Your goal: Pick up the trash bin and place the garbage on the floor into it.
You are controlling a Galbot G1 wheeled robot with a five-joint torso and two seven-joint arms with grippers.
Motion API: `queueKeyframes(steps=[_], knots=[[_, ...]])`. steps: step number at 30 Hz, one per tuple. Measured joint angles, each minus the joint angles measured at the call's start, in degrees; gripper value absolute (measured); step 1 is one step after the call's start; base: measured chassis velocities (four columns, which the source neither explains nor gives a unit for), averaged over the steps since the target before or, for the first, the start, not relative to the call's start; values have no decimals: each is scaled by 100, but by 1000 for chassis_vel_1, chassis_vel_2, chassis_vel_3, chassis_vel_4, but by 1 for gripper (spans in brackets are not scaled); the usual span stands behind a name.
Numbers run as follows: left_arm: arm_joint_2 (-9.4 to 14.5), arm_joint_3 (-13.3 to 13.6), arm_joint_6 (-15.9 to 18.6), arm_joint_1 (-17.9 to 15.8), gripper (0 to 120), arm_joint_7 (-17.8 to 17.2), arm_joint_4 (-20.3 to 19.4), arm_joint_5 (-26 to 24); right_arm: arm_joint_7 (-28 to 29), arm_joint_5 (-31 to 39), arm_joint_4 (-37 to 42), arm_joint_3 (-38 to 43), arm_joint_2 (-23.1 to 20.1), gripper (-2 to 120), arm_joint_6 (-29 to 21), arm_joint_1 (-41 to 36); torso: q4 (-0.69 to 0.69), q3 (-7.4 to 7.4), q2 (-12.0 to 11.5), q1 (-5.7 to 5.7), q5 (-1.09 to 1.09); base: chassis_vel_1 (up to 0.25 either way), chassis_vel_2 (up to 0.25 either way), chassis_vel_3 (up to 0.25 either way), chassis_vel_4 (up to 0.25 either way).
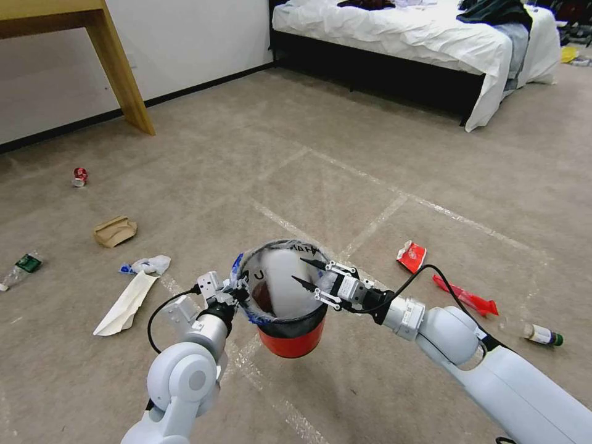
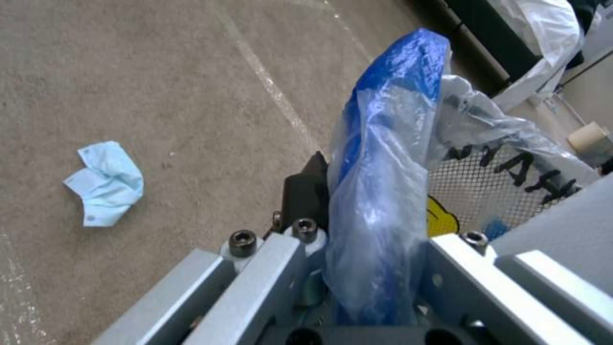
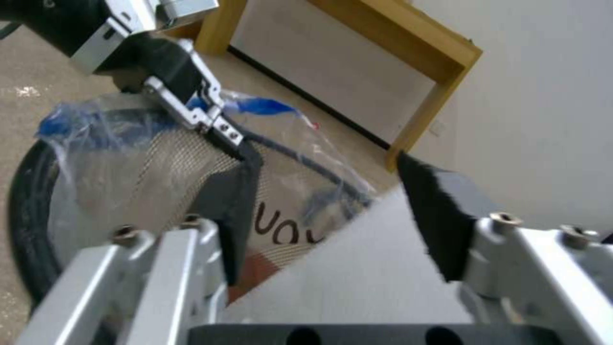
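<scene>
Now bin point(image 1: 290, 336) held aloft by left pincer point(image 1: 237, 295) clenched on rim; right pincer point(image 1: 306, 272) released over mouth, white piece point(image 1: 285, 280) dropping in. Bin best kept level.

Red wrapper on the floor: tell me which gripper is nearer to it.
Right. The right gripper hangs open over the trash bin, on the side of the red wrapper. The left gripper is shut on the bin's left rim.

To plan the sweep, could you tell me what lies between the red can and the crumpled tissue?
In the head view, a brown carton lies between the red can and the crumpled tissue.
</scene>
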Motion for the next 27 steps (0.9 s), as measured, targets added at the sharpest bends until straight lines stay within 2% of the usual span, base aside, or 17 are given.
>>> queueKeyframes(steps=[1,3,4,7,8,10,27], knots=[[0,0,0,0,5,0,0,0,0,0,0,0,0,60,0,0,0,0,0,0,0,0,0,0,0],[0,-16,-3,-9,5,0,0,-23,-2,-7,-11,-16,5,70,0,-15,0,0,0,0,0,0,0,0,0],[0,-16,-3,-9,5,0,0,-23,-2,-7,-11,-16,5,70,0,-15,0,0,0,0,0,0,0,0,0],[6,-42,-6,-16,5,-1,-2,-46,-1,-8,-46,-46,5,86,0,-8,0,0,0,0,0,0,0,0,0],[6,-42,-6,-16,5,-1,-2,-46,-1,-8,-46,-46,5,86,0,-8,0,0,0,0,0,0,0,0,0],[6,-49,-8,-24,5,-2,-2,-47,-1,-9,-54,-58,17,94,0,0,0,0,0,0,0,0,0,0,0],[-31,-130,-40,-59,5,15,99,-5,22,84,13,57,44,94,-27,-29,0,0,1,0,0,0,0,0,0]])
